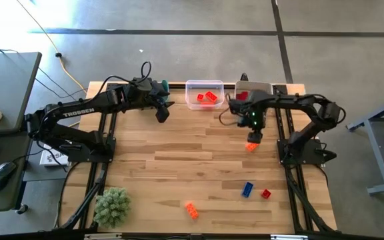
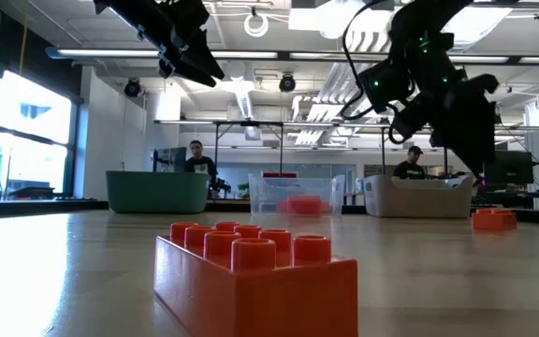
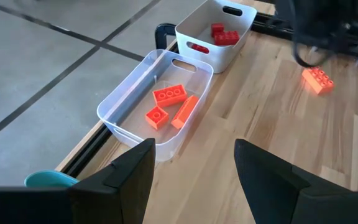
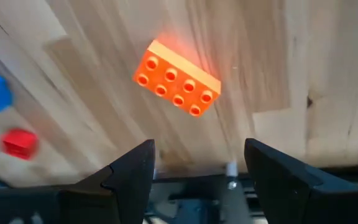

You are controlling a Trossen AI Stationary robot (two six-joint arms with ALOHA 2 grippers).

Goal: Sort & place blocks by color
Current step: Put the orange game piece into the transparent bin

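The right hand (image 1: 253, 138), fingers spread and empty, hangs just above an orange brick (image 4: 176, 78). The brick lies skewed across the gap between the fingers, and the left hand (image 1: 163, 111), also spread, is well off

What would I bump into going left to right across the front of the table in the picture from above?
Fuzzy green plant → orange block → blue block → red block.

I note the desk (image 1: 179, 167) is pale wood planks, matt with visible grain. Orange brick (image 4: 177, 78) looks smooth, glossy studded plastic. Clear bin (image 3: 129, 99) is translucent plastic; white bin (image 3: 244, 28) opaque, satin. Green clump (image 1: 112, 205) at the desk's near-left corner looks fuzzy. Arms look matt black.
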